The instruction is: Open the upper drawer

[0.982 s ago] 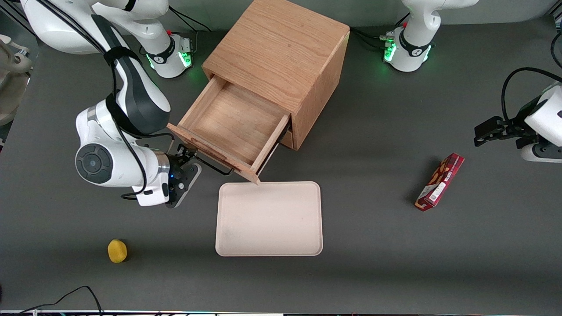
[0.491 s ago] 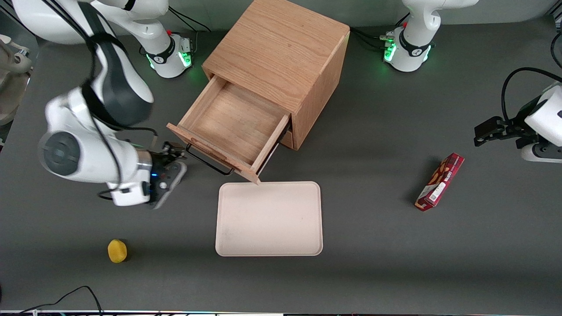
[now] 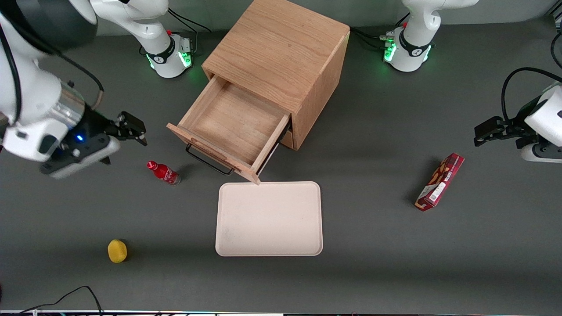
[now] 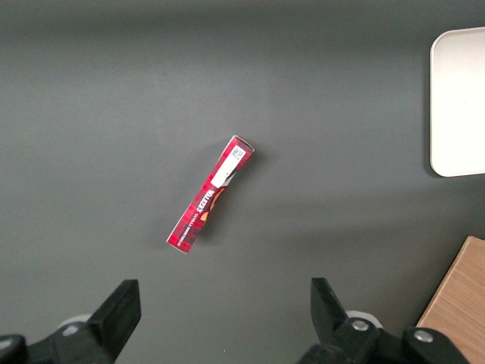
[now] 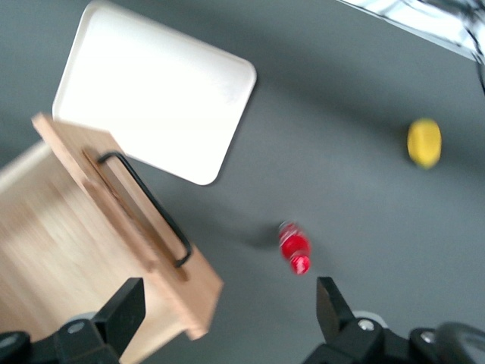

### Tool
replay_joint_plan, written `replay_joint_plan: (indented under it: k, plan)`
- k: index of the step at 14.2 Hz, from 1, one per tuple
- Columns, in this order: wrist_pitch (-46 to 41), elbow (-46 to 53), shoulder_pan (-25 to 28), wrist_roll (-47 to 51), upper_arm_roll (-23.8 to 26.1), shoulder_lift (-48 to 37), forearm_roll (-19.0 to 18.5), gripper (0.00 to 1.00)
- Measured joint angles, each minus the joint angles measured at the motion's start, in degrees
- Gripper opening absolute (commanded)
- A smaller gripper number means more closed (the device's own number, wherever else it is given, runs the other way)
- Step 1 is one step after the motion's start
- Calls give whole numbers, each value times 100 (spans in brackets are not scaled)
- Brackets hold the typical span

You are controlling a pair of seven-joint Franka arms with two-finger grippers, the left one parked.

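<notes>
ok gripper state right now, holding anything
gripper: open, holding nothing, up off the table, clear of the upper drawer handle.

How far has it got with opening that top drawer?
It looks done: the upper drawer stands pulled well out of the cabinet, its inside bare. The pincer is open, holds nothing, and hangs clear of the black handle, above the table. Nothing seems left.

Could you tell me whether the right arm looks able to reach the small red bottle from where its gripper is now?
Probably yes. The open gripper hangs high above the table, well above the level of the red bottle, which stands apart from the upper drawer with nothing between them.
</notes>
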Motion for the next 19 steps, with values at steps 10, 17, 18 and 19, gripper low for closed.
replay_joint_plan:
  k: [10,17,18,19]
  plan:
    - [-597,-942,7,3779,-121,-806,-15,100]
    - [-693,-1189,-90,1726,-796,-1191,-132,100]
    - [-681,-1328,-105,1560,-807,-1295,-132,100]
    - [-659,-1488,-122,1407,-806,-1422,-132,100]
